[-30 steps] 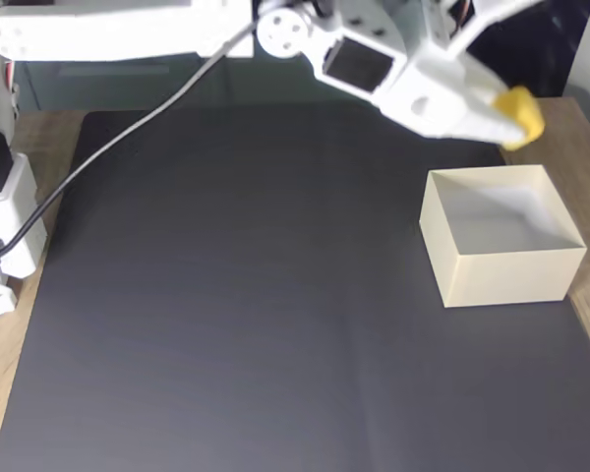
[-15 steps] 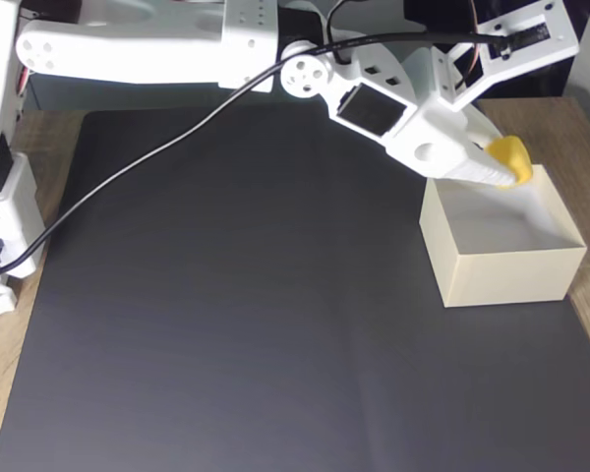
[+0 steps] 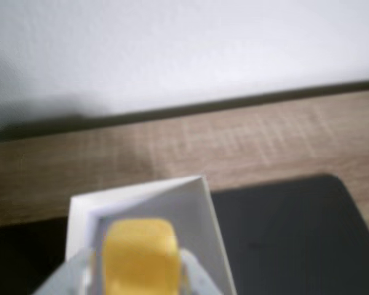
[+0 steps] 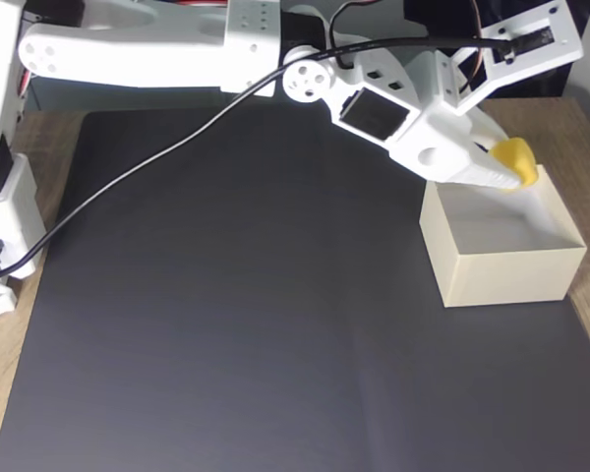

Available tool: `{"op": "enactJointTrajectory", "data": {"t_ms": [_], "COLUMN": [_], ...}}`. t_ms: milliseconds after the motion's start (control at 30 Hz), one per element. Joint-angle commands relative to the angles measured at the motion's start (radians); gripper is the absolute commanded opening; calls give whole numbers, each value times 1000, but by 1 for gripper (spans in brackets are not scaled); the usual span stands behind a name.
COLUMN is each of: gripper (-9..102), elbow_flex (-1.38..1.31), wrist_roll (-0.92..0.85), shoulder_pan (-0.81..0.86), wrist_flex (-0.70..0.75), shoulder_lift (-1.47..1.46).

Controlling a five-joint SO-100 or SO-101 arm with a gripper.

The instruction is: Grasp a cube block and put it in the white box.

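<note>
Cube block (image 4: 516, 162) pinched in gripper (image 4: 511, 169) | above white box (image 4: 501, 270) far edge | grasp done, release left

You see the cube (image 4: 517, 163), small, bright yellow and round-edged, held in the air over the box's (image 4: 501, 276) far rim in the fixed view. The box is square, cream-white, open-topped and thin-walled, upright on the dark mat near its right edge.
</note>
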Motion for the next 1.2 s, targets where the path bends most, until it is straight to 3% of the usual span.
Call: {"op": "enactJointTrajectory", "data": {"t_ms": [0, 267, 533, 1167], "gripper": [29, 27, 0, 0], "elbow_flex": [-63, -63, 63, 881], "wrist_roll": [-6, -5, -5, -18], "shoulder_pan": [9, 18, -26, -117], "wrist_flex": [-14, 0, 114, 112], "shoulder_lift": [14, 28, 218, 1037]}}
